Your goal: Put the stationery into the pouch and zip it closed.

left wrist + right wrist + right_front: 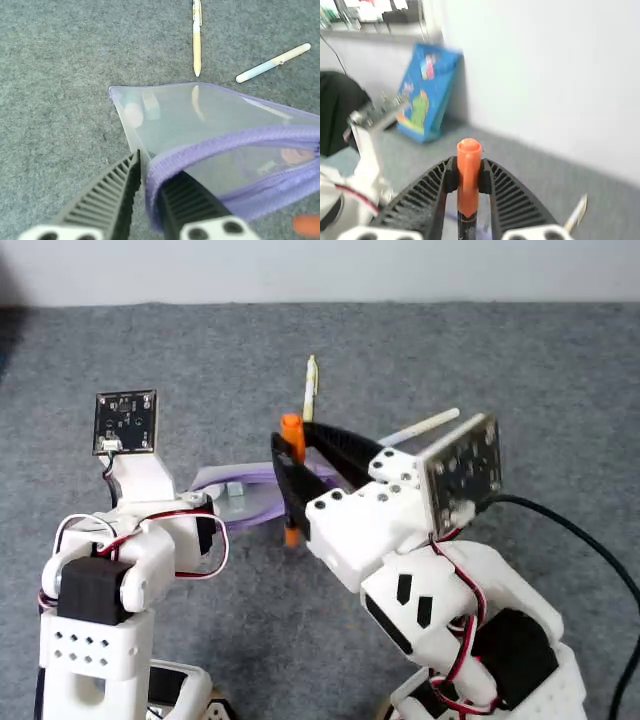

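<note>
Roughly mid-desk, the pouch (200, 125) is held up by its rim with its purple zip bands parted, so the mouth stands open. The left gripper (147, 167) is clenched on the pouch's rim at one end, one finger on either side of the purple band. Small pale shapes show through the mesh, too blurred to name.

At the other end of the pouch, the right gripper (468, 166) grasps an orange marker (291, 428). It holds the marker upright between its fingertips, with the cap poking up above them. In the high view the marker's lower end sits at the pouch's near rim. Whether it is already inside the mouth cannot be told.

Two more pieces lie loose on the grey desk (60, 75), beyond the pouch toward the far edge. A yellow pen (197, 42) lies with one end close to the pouch's far side and the other aimed at the far edge. A pale blue-and-cream pen (272, 63) rests at a slant beside it, toward the right edge. The two pens are apart from each other, and neither touches the pouch.
</note>
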Robot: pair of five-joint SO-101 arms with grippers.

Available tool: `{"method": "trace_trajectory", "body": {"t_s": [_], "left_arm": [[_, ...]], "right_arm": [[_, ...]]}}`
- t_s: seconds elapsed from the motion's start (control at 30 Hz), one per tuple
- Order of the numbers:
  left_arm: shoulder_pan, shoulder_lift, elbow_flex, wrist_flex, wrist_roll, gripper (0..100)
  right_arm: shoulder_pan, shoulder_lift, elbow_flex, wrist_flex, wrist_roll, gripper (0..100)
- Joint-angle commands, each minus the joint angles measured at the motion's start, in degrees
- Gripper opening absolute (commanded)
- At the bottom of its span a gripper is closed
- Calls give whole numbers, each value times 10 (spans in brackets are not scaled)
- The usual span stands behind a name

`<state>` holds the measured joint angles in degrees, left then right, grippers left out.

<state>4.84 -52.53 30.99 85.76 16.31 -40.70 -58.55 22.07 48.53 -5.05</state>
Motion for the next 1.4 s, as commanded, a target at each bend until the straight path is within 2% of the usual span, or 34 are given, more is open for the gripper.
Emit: {"method": "trace_trajectory", "body": {"t_s": [0.0, 0.3, 0.53, 0.77, 1.0, 1.2, 1.37], "left_arm": [[3, 4, -4, -11, 6, 14], [3, -1, 17, -15, 6, 14], [3, -1, 17, -16, 6, 14], [3, -1, 17, -16, 6, 14], [3, -1, 17, -16, 6, 14], [3, -1, 18, -16, 6, 14], [3, -1, 18, -17, 6, 14]], "right_arm": [[-6, -3, 33, -97, 37, 8], [-44, -3, 122, -274, 122, 8], [-87, -5, 112, -297, 182, 8], [-87, 0, 157, -303, 178, 8], [-50, -1, 244, -377, 181, 8], [-48, 4, 252, -434, 181, 8], [-45, -1, 271, -419, 181, 8]]}}
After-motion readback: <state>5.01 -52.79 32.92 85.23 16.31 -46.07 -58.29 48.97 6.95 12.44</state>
